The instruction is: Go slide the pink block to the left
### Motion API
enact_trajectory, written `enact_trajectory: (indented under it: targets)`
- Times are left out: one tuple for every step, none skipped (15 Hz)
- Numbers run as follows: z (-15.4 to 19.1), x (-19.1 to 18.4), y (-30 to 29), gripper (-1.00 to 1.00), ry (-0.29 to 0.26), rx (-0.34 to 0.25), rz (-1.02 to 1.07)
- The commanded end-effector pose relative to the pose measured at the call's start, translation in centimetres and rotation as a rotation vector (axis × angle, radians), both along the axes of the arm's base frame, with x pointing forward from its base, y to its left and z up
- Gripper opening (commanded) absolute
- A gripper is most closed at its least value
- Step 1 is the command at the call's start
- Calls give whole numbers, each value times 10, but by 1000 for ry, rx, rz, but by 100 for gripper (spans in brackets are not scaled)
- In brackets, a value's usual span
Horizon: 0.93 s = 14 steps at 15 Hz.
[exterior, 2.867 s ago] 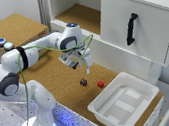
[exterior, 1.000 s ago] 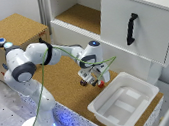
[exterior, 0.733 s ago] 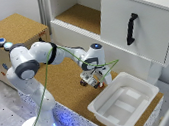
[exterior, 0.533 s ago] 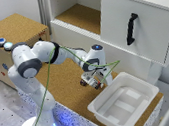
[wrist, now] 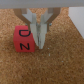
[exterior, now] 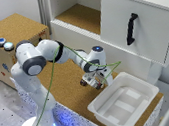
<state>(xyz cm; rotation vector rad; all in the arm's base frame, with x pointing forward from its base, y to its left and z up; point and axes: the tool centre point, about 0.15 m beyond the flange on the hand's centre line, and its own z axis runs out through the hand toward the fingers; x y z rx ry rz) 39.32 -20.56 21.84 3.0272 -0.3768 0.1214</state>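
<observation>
In the wrist view the pink block (wrist: 24,39), a small reddish-pink cube with dark letters, sits on the cork surface. My gripper (wrist: 39,44) is down at the cork right beside it, one finger (wrist: 33,27) against the block's side. The fingers are drawn together with nothing between them. In the exterior view the gripper (exterior: 93,83) stands low over the cork just off the white tray's corner, and it hides the pink block there. A small dark cube (exterior: 83,82) shows just beside the gripper on the exterior view's left.
The white tray (exterior: 138,87) lies close on the exterior view's right of the gripper. A white cabinet with a black handle (exterior: 132,27) and an open shelf (exterior: 81,15) stand behind. A wooden box with buttons (exterior: 1,41) is at the far left.
The arm has swung from the cork's middle toward the tray and lowered the gripper beside the block. Over the last second it has edged slightly to the exterior view's right.
</observation>
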Motion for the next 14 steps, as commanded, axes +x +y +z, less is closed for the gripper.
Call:
enact_trajectory:
  targets:
    - [-9, 27, 10, -100, 23, -2, 27]
    - [-10, 29, 14, -100, 24, -8, 38]
    - [-11, 32, 18, -100, 26, -8, 44]
    - [-11, 33, 22, -100, 27, -5, 51]
    - [-12, 35, 28, -100, 29, -3, 60]
    - [-13, 37, 36, -100, 31, 2, 72]
    - [-14, 39, 43, -100, 32, 4, 82]
    - [-14, 42, 50, -100, 31, 4, 91]
    - [-13, 45, 57, -100, 31, 3, 108]
    - [-12, 46, 62, -100, 29, 5, 115]
    - [-12, 47, 67, -100, 29, 3, 124]
    - [-12, 48, 70, -100, 30, 5, 126]
    - [-13, 50, 75, -100, 31, 7, 131]
    - [-13, 51, 80, -100, 31, 8, 135]
